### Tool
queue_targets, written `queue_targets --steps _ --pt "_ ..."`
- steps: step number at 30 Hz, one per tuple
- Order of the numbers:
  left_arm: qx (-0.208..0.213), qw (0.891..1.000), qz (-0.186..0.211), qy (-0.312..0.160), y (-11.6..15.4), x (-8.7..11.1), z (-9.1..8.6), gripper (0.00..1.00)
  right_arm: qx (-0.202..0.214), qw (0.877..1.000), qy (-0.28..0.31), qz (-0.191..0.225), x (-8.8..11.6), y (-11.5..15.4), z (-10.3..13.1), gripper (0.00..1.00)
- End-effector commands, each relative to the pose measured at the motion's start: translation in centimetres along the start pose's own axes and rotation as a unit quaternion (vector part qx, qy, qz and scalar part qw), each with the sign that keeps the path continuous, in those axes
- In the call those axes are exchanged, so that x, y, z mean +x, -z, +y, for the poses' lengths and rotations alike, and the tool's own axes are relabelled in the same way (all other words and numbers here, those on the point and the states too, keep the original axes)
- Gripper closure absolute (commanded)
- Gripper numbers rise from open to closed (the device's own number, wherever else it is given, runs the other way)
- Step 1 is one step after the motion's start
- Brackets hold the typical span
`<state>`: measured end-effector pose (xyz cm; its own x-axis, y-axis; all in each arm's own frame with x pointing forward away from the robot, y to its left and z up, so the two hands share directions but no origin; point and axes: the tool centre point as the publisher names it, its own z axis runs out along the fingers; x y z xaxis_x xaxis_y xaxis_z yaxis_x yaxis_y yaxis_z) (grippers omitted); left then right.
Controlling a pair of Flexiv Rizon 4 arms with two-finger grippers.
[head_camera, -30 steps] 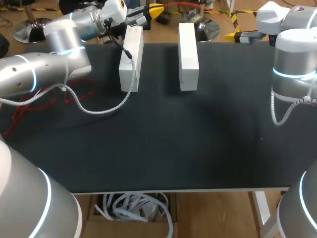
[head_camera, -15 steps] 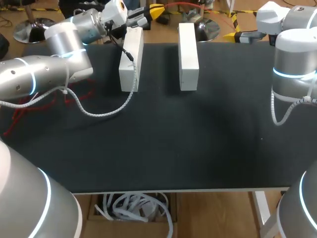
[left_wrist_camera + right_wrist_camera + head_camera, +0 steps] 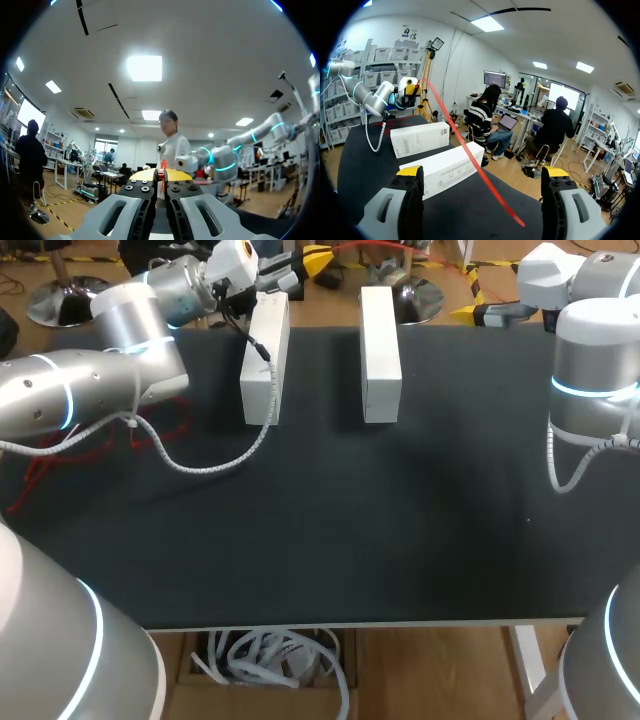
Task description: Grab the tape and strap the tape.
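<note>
**Left gripper** (image 3: 161, 175): at about 11 o'clock on the table (image 3: 330, 540), by its far edge, your yellow tips are pinched together on the red tape (image 3: 163, 165), likely to anchor that end. From here the tape heads toward 3 o'clock, its long axis strung roughly 9-to-3, seemingly past the far ends of the 2 white boxes (image 3: 265, 360). The boxes lie parallel, 12-to-6, probably as the load to strap. **Right gripper** (image 3: 481, 172): near 1 o'clock, fingers spread wide, with the tape passing between them untouched, so your second catch looks not yet made
</note>
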<state>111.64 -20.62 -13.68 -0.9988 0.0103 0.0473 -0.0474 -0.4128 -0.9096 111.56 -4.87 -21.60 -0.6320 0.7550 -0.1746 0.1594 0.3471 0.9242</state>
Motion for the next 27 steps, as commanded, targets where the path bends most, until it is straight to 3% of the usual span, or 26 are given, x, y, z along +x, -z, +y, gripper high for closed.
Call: queue_targets --steps 1,21,27 --pt "0.0 1.0 0.002 0.001 0.0 -0.2 0.1 1.0 -0.001 1.0 0.0 0.0 0.0 0.1 0.0 0.0" --pt "-0.004 1.0 0.012 -0.002 -0.1 -0.2 0.0 1.0 -0.001 1.0 0.0 0.0 0.0 0.1 0.0 0.0" --pt "-0.004 1.0 0.012 -0.002 -0.1 -0.2 0.0 1.0 0.007 0.994 -0.102 -0.024 2.2 1.3 0.2 0.0"
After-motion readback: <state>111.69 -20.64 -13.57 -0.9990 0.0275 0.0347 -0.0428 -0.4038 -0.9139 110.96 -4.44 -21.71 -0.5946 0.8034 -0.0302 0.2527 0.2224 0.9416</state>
